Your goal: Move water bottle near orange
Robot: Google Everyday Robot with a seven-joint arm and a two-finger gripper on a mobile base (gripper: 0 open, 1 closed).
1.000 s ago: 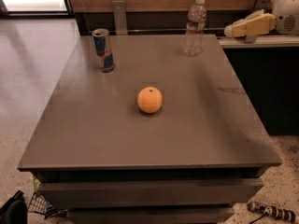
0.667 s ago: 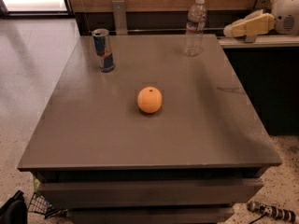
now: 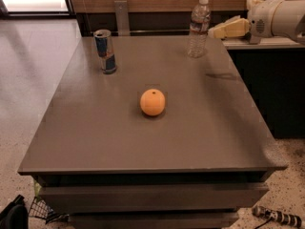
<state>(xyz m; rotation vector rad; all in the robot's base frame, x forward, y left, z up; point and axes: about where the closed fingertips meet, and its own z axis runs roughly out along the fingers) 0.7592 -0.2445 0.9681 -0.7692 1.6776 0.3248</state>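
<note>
The water bottle (image 3: 198, 28), clear and ribbed with a white cap, stands upright at the far right of the grey table (image 3: 119, 142). The orange (image 3: 152, 102) sits near the table's middle, well apart from the bottle. My gripper (image 3: 213, 31), cream-coloured on a white arm (image 3: 279, 15), reaches in from the upper right. Its tip is just right of the bottle, at about the bottle's mid height. It holds nothing that I can see.
A blue-and-silver drink can (image 3: 105, 51) stands at the far left of the table. A dark counter (image 3: 267, 80) adjoins the table's right side. A wood-panelled wall runs behind. A striped object (image 3: 279, 217) lies on the speckled floor at bottom right.
My gripper has moved left toward the water bottle. The bottle, orange and can have not moved.
</note>
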